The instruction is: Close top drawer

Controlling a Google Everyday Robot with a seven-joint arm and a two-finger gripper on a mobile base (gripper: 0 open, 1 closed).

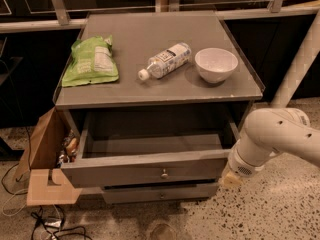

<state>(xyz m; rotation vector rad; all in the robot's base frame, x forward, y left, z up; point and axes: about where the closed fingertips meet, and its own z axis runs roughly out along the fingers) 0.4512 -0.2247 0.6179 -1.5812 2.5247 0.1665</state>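
The top drawer (pixel 145 170) of the grey cabinet stands pulled far out. Its flat front panel has a small round metal knob (pixel 164 174) at the centre, and its grey interior (pixel 155 144) looks empty. My gripper (pixel 231 178) is at the end of the white arm (pixel 272 139), low at the right. It sits just beside the right end of the drawer's front panel, close to it or touching it; I cannot tell which.
On the cabinet top (pixel 150 39) lie a green snack bag (pixel 92 61), a plastic bottle (pixel 165 60) on its side and a white bowl (pixel 216 64). A lower drawer front (pixel 160 193) shows below. A cardboard box (pixel 47 159) and cables (pixel 50 226) are at the left.
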